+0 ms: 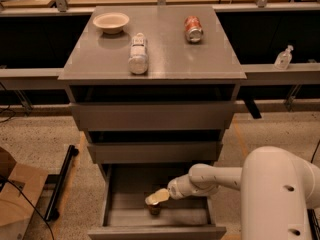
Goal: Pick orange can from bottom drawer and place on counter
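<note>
Gripper (158,197) above small brownish orange can (153,210), bottom drawer (125,215).

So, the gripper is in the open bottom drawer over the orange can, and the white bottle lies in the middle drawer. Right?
No. The camera view shows the white bottle lying on the counter instead. The rest holds: the gripper is in the open bottom drawer, just over the orange can.
</note>
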Available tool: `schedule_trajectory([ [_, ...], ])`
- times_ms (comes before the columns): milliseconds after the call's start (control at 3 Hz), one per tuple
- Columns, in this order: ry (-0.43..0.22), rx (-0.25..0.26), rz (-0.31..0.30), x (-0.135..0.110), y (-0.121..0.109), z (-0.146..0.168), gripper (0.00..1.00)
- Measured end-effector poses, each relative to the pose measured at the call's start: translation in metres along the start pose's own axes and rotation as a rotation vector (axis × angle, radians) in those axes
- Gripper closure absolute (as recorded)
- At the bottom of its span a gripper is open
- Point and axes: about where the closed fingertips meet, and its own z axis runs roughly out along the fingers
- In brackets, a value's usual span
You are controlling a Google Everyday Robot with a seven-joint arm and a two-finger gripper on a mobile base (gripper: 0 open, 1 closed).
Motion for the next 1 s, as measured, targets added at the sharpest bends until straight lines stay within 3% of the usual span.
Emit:
schedule_trajectory([
  [1000,-0.009,0.022,0.118,0.020,-0.041,0.089,0.00],
])
